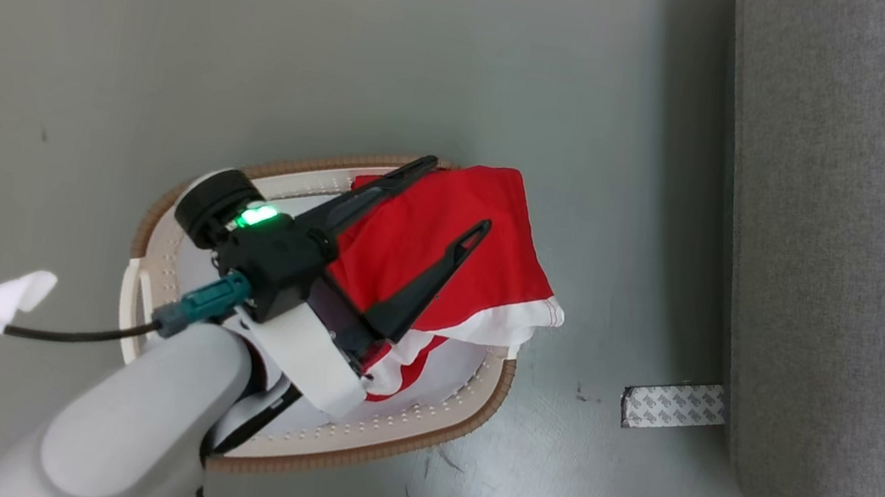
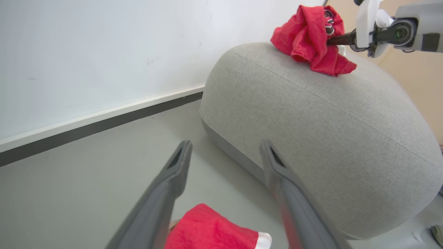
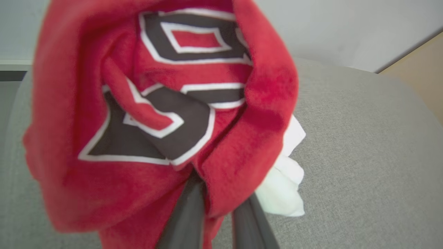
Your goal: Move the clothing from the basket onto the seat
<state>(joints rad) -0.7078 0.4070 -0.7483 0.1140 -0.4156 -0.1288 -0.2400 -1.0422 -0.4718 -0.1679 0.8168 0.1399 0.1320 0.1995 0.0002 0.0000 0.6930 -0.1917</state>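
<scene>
Drop-off tip: w/ your right end effector clenched on one red garment at the seat top, lower til it settles, then let go & lift straight, while left end effector hangs spread over the other garment in the basket.

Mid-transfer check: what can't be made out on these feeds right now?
- Basket bottom, head view: covered by the red garment and left hand; more clothing underneath unknowable.
- Right hand fingertips, right wrist view: buried in the blurred held garment.
- Seat, head view: cut off by the right edge.
</scene>
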